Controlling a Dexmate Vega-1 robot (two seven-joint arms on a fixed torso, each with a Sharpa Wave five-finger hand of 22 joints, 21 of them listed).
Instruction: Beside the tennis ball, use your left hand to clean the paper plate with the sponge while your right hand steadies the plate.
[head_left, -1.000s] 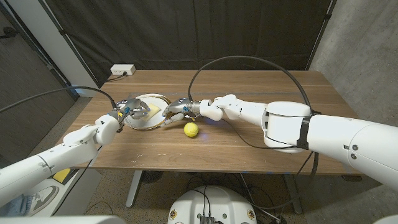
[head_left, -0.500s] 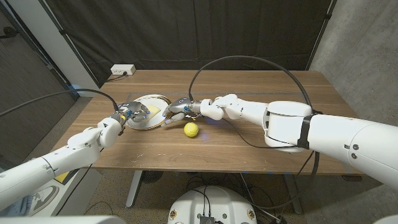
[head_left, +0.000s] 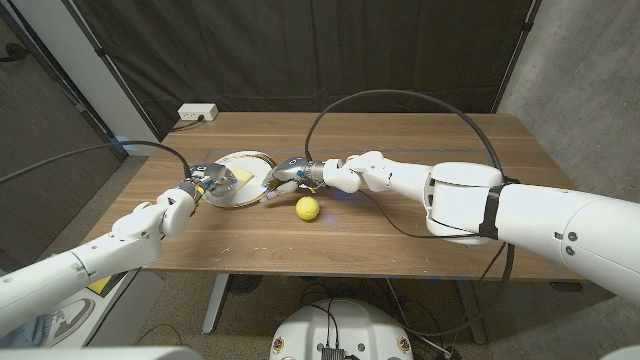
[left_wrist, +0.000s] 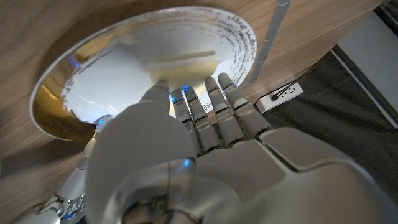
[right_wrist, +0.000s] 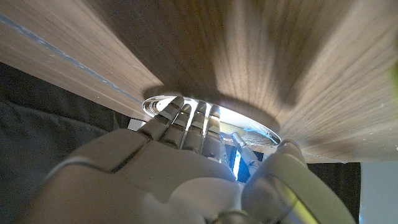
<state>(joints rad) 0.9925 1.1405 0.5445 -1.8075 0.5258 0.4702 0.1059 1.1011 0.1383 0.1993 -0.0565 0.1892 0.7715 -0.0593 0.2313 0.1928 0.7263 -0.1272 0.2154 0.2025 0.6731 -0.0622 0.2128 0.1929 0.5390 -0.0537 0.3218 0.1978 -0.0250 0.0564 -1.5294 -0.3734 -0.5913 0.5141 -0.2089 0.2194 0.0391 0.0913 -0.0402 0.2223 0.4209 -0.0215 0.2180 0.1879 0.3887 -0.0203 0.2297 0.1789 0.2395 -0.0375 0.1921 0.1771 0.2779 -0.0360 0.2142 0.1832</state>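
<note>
Both hands crowd the paper plate (head_left: 238, 178); tennis ball (head_left: 307, 208) just beside; bare table (head_left: 440, 200) beyond.

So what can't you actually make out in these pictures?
- Sponge: left wrist view, the left hand covers part of it, so the grip is unclear.
- Right hand on the paper plate: head view, too small to judge contact.
- Tennis ball: head view, markings too small.

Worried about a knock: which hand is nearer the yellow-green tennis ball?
Right. The right hand is just beyond the yellow-green tennis ball, at the paper plate's rim; the left hand is across the plate.
</note>
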